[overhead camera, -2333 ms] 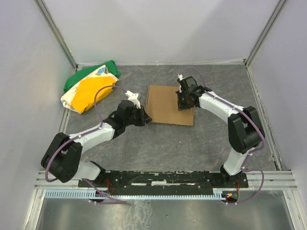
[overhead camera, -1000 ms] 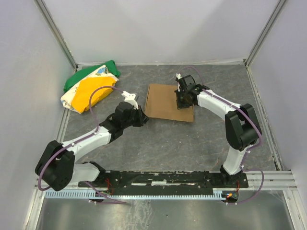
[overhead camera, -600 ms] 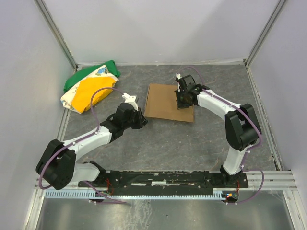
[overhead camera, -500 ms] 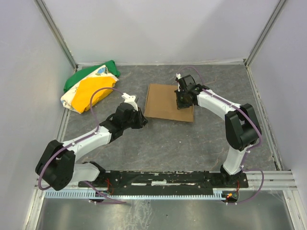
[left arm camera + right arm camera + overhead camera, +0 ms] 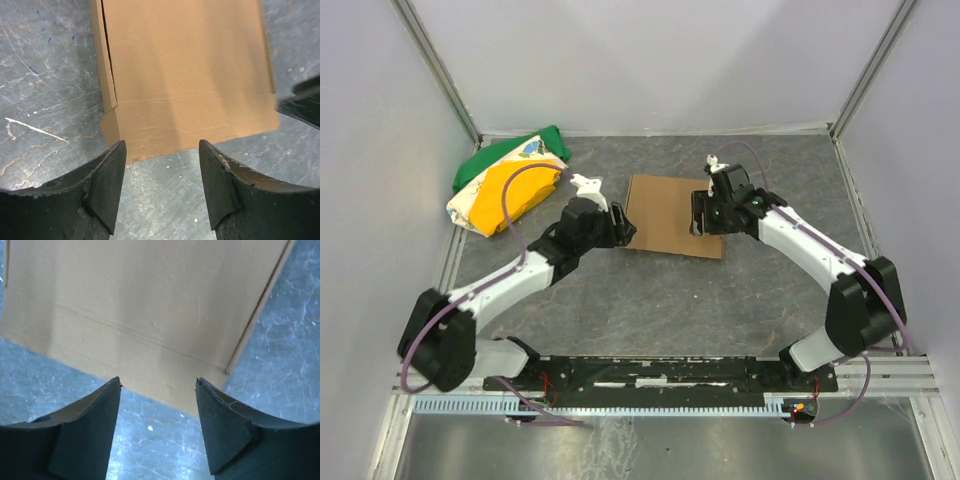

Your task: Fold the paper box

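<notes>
The paper box lies flat and closed on the grey table, a plain brown cardboard rectangle with creased side flaps. My left gripper stands open just off its near left edge. In the left wrist view the box fills the upper frame and the left gripper holds nothing, with bare table between its jaws. My right gripper is open above the right part of the box. In the right wrist view the box lies just beyond the right gripper, which is also empty.
A green, yellow and white cloth bundle lies at the back left near the wall. Grey walls enclose the table on three sides. The metal rail with both arm bases runs along the near edge.
Both grippers have opened. The right gripper has risen above the right part of the box. The left gripper has moved up to the box's left edge.
</notes>
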